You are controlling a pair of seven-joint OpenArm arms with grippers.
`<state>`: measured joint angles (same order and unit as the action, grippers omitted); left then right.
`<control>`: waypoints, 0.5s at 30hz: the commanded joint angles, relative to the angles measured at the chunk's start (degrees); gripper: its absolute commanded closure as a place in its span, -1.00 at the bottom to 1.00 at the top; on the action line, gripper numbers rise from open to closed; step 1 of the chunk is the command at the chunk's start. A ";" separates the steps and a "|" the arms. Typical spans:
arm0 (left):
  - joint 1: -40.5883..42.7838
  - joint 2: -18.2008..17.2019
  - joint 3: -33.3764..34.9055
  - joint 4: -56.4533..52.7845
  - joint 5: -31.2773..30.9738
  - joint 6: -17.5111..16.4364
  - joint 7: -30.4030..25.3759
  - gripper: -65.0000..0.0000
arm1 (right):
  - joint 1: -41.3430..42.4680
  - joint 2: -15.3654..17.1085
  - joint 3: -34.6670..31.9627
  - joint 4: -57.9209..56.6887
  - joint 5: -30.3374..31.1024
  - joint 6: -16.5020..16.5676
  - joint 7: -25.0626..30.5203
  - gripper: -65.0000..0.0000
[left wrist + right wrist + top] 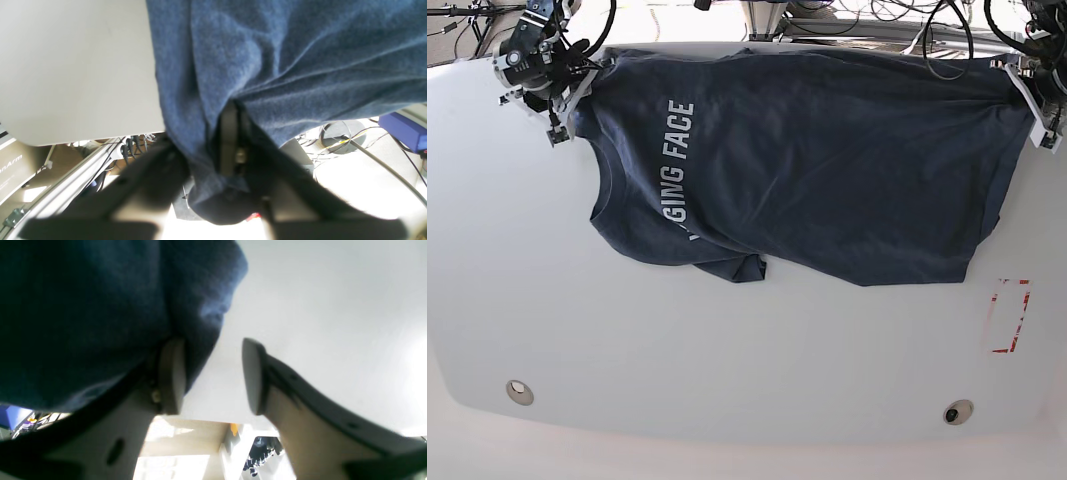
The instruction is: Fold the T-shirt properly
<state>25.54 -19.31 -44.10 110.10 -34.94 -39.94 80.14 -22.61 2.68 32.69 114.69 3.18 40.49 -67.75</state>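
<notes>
While set at the far corners of the T-shirt (827, 170) spread lettering-up on the white table (727, 350), seemingly mid-release: right gripper (213, 373) parted beside cloth, left gripper (196, 156) buried in fabric, grip unclear; next, likely regrip for folding.

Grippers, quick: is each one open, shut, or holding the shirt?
Left gripper: T-shirt fabric between its fingers; grip cannot be told.
Right gripper: open, holding nothing; cloth drapes on one finger.
</notes>
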 commanded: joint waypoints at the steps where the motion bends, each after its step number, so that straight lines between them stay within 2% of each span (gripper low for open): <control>1: -0.09 -0.95 -0.43 0.80 -0.18 -0.06 -0.14 0.34 | 0.24 0.53 0.32 0.95 0.20 -0.49 0.54 -0.28; 3: -0.09 -0.95 -0.34 0.80 -0.18 -0.06 -0.14 0.17 | 0.33 0.62 0.32 0.95 0.47 -0.49 0.62 -0.59; 6: -0.62 -0.87 -0.34 0.80 -0.27 -0.06 -0.14 0.00 | 1.82 0.62 0.32 1.22 0.56 -0.49 0.80 -0.84; 10: -2.81 -0.87 -0.26 0.80 -0.27 -0.06 -0.14 -0.12 | 3.84 0.62 0.50 1.22 0.56 -0.49 1.24 -0.91; 15: -5.80 -1.04 -0.61 0.80 -0.62 -0.06 -0.14 -0.11 | 8.15 0.62 3.05 1.04 0.56 -0.49 1.24 -0.91</control>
<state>20.97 -19.27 -43.99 110.08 -35.33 -39.94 80.14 -16.58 2.55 34.26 114.69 4.34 40.34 -67.11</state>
